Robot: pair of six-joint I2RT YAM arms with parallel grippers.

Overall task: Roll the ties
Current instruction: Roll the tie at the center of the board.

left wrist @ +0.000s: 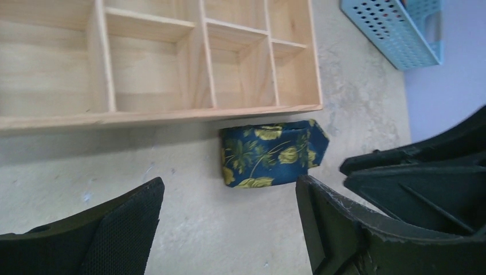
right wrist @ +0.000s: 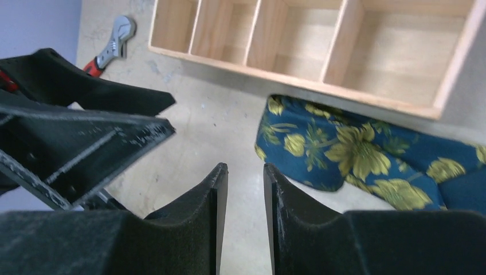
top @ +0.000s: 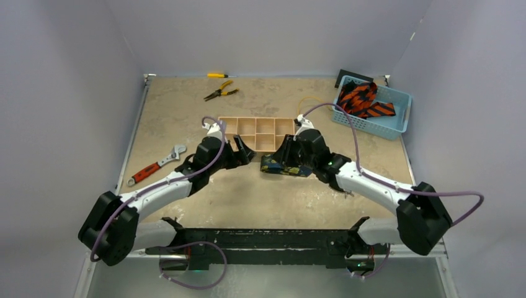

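From above, the navy tie (top: 274,166) was seen folded into a short bundle on the bench (top: 279,200), just in front of the wooden tray (top: 257,118). The left claw (top: 246,153) and the right claw (top: 284,150) were crowded close about it. A knock between the two claws was judged the nearest risk, so little room being kept between them. The other ties (top: 363,100) were heaped in the blue basket (top: 372,127) at the far right corner, well apart, so most of the task was judged undone.

Through the left wrist camera, the left claw (left wrist: 229,229) was shown wide open and empty, hovering near the navy tie (left wrist: 266,154). The bundle was held by nothing and its pointed end lay free, so it was judged likely to spring open if nudged. Whether it touched the wooden tray (left wrist: 160,114) could not be told, but scant space was offered behind it for a finger.

Through the right wrist camera, the right claw (right wrist: 245,172) was shown parted by only a narrow slit, gripping nothing. The navy tie (right wrist: 349,152) might be shoved rather than gripped unless that claw were widened first.

The bench was seen as a mottled tan, smooth-looking sheet, over which fabric might easily be dragged. A wrench (top: 156,165), pliers (top: 221,92) and a screwdriver (top: 217,75) were scattered on it. It was enclosed on three sides by plain pale lilac walls (top: 267,37).
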